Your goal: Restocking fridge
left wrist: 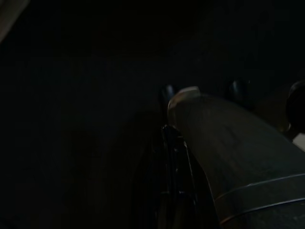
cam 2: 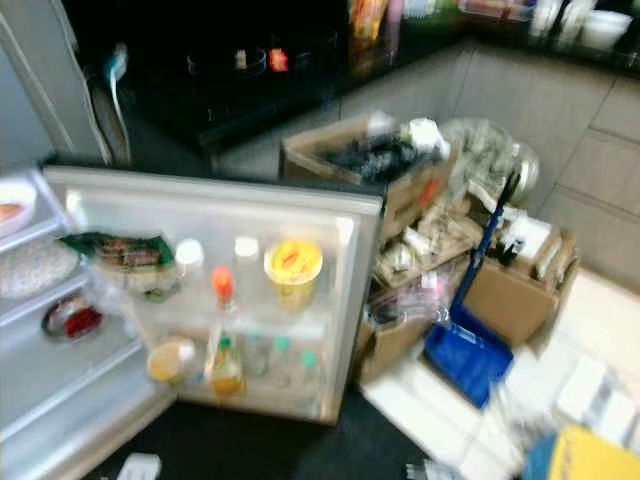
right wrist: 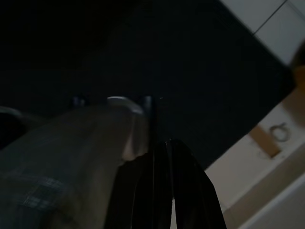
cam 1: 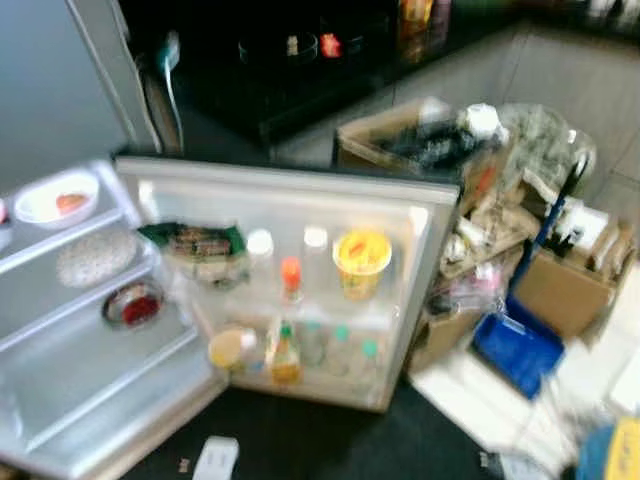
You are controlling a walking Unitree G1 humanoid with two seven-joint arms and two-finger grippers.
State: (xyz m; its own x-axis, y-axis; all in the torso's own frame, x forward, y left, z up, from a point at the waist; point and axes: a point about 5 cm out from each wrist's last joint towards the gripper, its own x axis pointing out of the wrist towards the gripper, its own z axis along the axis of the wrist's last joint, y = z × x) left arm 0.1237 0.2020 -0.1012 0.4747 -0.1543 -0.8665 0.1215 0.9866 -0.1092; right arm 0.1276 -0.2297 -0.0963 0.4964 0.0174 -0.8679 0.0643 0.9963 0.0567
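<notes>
The small fridge stands open, and its door is swung wide toward me. On the upper door shelf are a yellow cup, an orange-capped bottle, white-capped bottles and a green packet. The lower door shelf holds several small bottles and a yellow-lidded jar. Inside on the left, the shelves carry a white bowl, a patterned plate and a red-filled glass dish. My left gripper hangs in darkness over the dark floor. My right gripper hangs shut and holds nothing.
Cluttered cardboard boxes and a blue dustpan crowd the floor right of the door. A black countertop runs behind. A white part of my own body shows against the dark floor in front of the fridge. The head views are blurred.
</notes>
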